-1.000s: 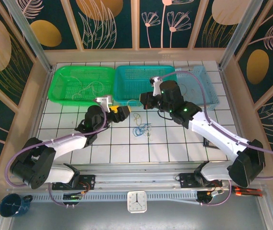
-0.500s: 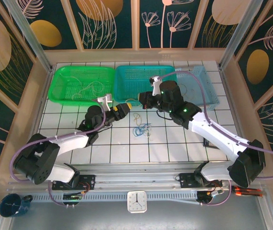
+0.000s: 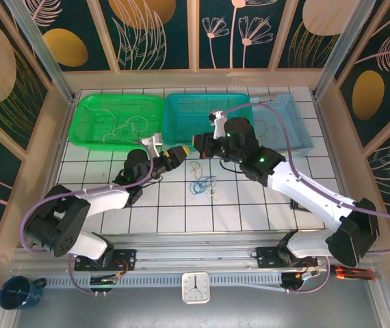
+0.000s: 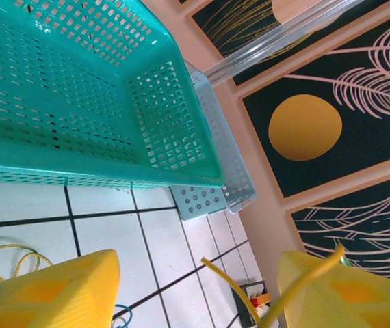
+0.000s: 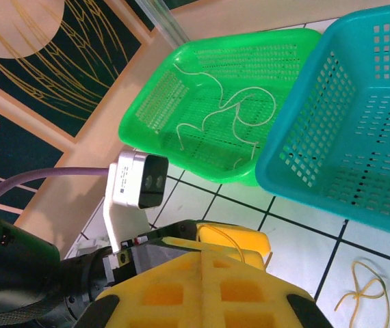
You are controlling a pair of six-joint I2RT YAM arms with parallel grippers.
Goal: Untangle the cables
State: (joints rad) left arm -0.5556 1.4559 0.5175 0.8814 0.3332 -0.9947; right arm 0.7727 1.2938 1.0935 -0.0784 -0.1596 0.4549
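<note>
Right gripper (image 3: 200, 141) has slid left toward the left gripper (image 3: 175, 156) since a second ago, we reckon. Left's jaws gape with a yellow cable (image 4: 222, 272) between them; right's clenched tight.

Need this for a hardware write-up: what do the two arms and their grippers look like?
The left arm and right arm have white links between bulky black joints, with a purple hose looping along each. The left gripper and right gripper have yellow fingers with a waffle grid of square recesses. A white camera sits on the left wrist.
</note>
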